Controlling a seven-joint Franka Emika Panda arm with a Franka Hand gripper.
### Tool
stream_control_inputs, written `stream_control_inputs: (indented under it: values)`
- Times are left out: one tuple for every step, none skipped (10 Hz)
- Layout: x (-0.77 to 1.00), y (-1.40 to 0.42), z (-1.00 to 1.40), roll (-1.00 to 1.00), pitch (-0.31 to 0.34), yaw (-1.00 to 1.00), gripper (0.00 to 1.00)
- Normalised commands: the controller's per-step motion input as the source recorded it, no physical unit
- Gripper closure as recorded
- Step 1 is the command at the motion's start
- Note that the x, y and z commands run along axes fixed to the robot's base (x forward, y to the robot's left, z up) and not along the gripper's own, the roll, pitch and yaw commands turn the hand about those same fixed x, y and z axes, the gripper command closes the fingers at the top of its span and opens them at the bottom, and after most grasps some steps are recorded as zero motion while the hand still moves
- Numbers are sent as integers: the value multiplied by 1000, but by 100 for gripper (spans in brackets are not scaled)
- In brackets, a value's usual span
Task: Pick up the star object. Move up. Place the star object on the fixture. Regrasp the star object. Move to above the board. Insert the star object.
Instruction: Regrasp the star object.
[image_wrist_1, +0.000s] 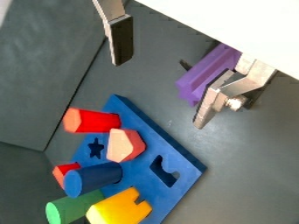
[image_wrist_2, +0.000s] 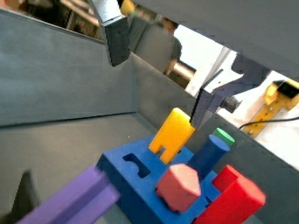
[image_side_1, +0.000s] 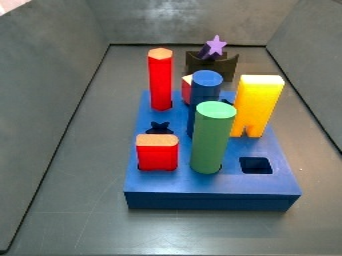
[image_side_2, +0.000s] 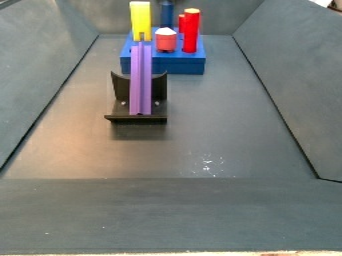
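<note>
The purple star object (image_side_2: 139, 75) rests on the dark fixture (image_side_2: 138, 112), its star end showing in a side view (image_side_1: 214, 46). It also shows in both wrist views (image_wrist_1: 208, 74) (image_wrist_2: 70, 201). The blue board (image_side_1: 214, 185) lies beyond the fixture, with a star hole (image_wrist_1: 94, 149) and a square hole (image_side_1: 255, 165). My gripper (image_wrist_1: 160, 92) hangs open and empty above the floor between fixture and board. Both fingers are well above the star object, and nothing is between the fingers. The gripper is out of both side views.
Pegs stand in the board: a red hexagonal peg (image_side_1: 160, 78), a blue cylinder (image_side_1: 206, 88), a green cylinder (image_side_1: 211, 137), a yellow block (image_side_1: 257, 105) and a short red piece (image_side_1: 156, 152). Sloping grey walls (image_side_2: 54, 90) enclose the floor.
</note>
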Motion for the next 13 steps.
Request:
stream_control_inputs:
  values:
    - [-14,-285,254,1000,52,18,0]
    - [-16,-90,44,1000,49,18,0]
    - [-10,-42,27,1000,48,17,0]
    - [-13,-36,36,1000,47,18,0]
    - [-15,-25,16,1000,44,18,0]
    - [-15,-19,13,1000,40,18,0]
    - [-13,-16,16,1000,37,19,0]
    - [-9,-21,7,1000,35,19,0]
    - [1,-17,6,1000,32,21,0]
    - [5,-12,9,1000,30,22,0]
    - [8,-17,9,1000,30,23,0]
    - [8,-16,9,1000,35,25,0]
    - [14,-17,7,1000,45,28,0]
